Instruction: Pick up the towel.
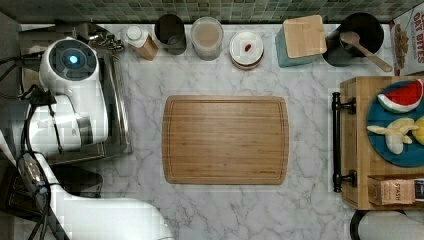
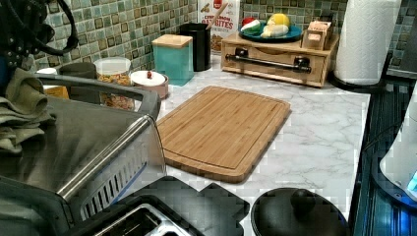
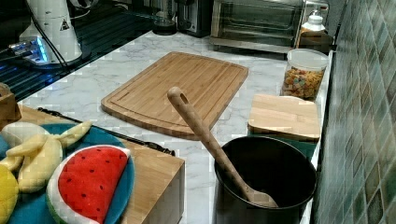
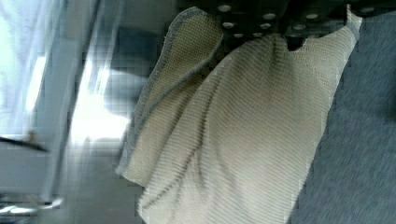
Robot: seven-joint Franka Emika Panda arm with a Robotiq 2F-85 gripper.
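The towel point(image 2: 20, 105), a pale-yellow ribbed cloth, lies rumpled on the flat steel top of the toaster oven point(image 2: 93, 142) at the left view's left edge. One fold of it rises toward my dark gripper point(image 2: 17, 66) just above. In the wrist view the towel point(image 4: 233, 140) hangs in long folds that gather up into my gripper point(image 4: 280, 32), whose fingers are shut on the cloth's upper edge. In the top view my white arm point(image 1: 70, 90) stands over the oven and hides the towel.
A wooden cutting board point(image 1: 225, 140) lies mid-counter. Jars, a teal canister point(image 1: 300, 40) and a black pot with a wooden spoon point(image 1: 357, 37) line the tiled wall. A wooden tray point(image 1: 357, 165) with toy fruit sits at the top view's right. A black toaster point(image 2: 142, 221) stands by the oven.
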